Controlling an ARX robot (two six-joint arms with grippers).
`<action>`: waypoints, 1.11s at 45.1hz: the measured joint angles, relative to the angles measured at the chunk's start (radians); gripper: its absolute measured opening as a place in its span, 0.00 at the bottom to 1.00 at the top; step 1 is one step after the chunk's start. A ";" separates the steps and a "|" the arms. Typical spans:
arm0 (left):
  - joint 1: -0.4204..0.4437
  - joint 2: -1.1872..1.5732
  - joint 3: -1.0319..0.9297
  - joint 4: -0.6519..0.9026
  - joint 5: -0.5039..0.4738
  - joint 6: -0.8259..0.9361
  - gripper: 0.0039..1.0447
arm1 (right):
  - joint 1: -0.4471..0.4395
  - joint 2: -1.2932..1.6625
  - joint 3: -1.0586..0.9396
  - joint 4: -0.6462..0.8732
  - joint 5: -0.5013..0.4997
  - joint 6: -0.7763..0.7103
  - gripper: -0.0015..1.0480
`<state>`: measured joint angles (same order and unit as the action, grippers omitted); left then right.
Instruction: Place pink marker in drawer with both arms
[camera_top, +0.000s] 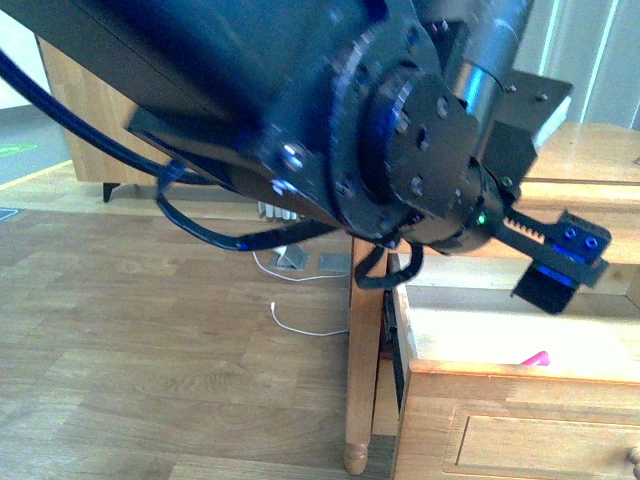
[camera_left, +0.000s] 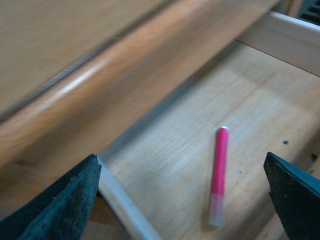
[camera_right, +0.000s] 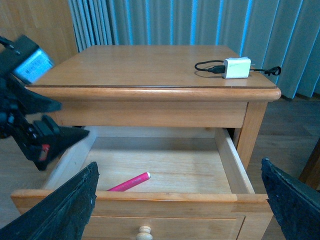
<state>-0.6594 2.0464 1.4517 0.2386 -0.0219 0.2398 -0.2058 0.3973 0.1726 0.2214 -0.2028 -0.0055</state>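
Left gripper (camera_left: 180, 156): released, with its fingers (camera_left: 65, 205) spread wide and nothing between them; you will find it hanging above the open drawer, close to one side wall.
Right gripper (camera_right: 179, 164): also spread wide and empty; it faces the cabinet front from a little way back and touches nothing.
Pink marker (camera_right: 129, 183): lying flat on the drawer floor, close behind the front panel, clear of both grippers; from your left wrist camera it sits below and between the two fingers, untouched.
Drawer (camera_right: 227, 155): the top one, pulled well out, its bare wooden floor in view and its round knob (camera_right: 144, 232) on the front.
Cabinet (camera_right: 150, 92): honey-coloured wood; on its top you can see a white charger (camera_right: 236, 67) with a black lead.
Left arm (camera_top: 330, 110): fills most of your front view, large and blurred.
Floor (camera_top: 150, 330): wood planks, with a thin white cable (camera_top: 300, 325) lying near the cabinet leg.
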 joint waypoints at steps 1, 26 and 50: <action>0.003 -0.009 -0.007 0.002 -0.008 -0.005 0.96 | 0.000 0.000 0.000 0.000 0.000 0.000 0.92; 0.173 -0.668 -0.637 0.166 -0.217 -0.017 0.94 | 0.000 0.000 0.000 0.000 0.000 0.000 0.92; 0.247 -1.621 -1.170 -0.273 -0.455 -0.270 0.94 | 0.000 0.000 0.000 0.000 0.000 0.000 0.92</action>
<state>-0.4122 0.4259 0.2813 -0.0341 -0.4774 -0.0303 -0.2058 0.3973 0.1726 0.2214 -0.2031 -0.0059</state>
